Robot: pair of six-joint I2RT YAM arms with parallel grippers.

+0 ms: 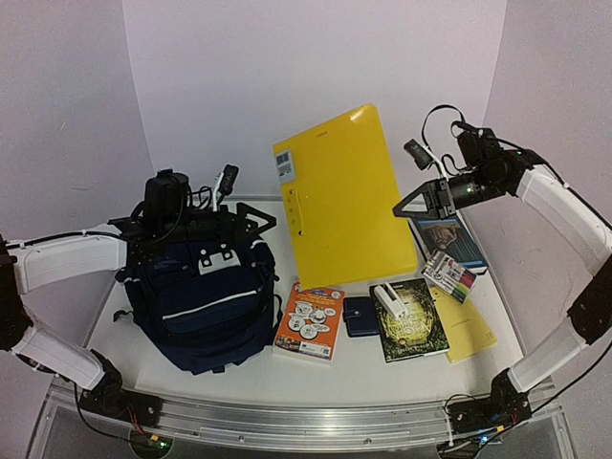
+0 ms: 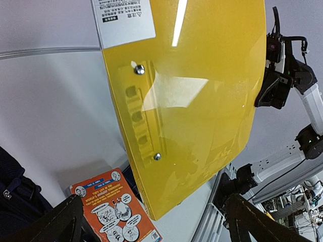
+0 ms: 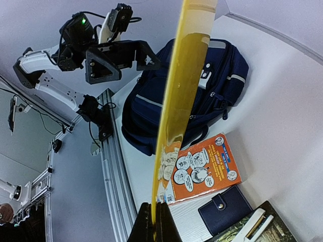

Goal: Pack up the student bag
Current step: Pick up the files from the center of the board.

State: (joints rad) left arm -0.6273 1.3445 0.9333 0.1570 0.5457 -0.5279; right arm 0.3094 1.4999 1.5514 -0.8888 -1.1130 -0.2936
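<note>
On the left near part of the table, the student bag (image 1: 206, 306) lies with its front face up and its white patch toward the far side.

The top view alone shows the full layout. To the right of the bag, in a row, lie an orange book (image 1: 309, 320), a small navy wallet (image 1: 360, 316) and a dark green book (image 1: 409, 320). A pack of markers (image 1: 451, 275) lies further right.

The left wrist view shows the broad face of the yellow folder (image 2: 202, 101). On it are a white label, a moulded clip strip and two metal rivets. The bag (image 2: 12, 196) appears there only as a dark sliver at the lower left edge.

The right wrist view alone shows the folder (image 3: 176, 111) edge-on, as a thin upright band. Behind it lie the bag (image 3: 151, 116) and the orange book (image 3: 202, 171).

The right gripper (image 3: 154, 224) is clenched on the folder's edge and holds the folder raised off the table. In the top view this grip (image 1: 413, 204) sits at the folder's right edge.

The left gripper (image 1: 253, 222) is released, jaws spread wide and grasping nothing; the right wrist view (image 3: 126, 60) confirms this. It hovers just above the far edge of the bag.

The bag is well apart from the right gripper, to its left and nearer. The raised folder stands between them.
</note>
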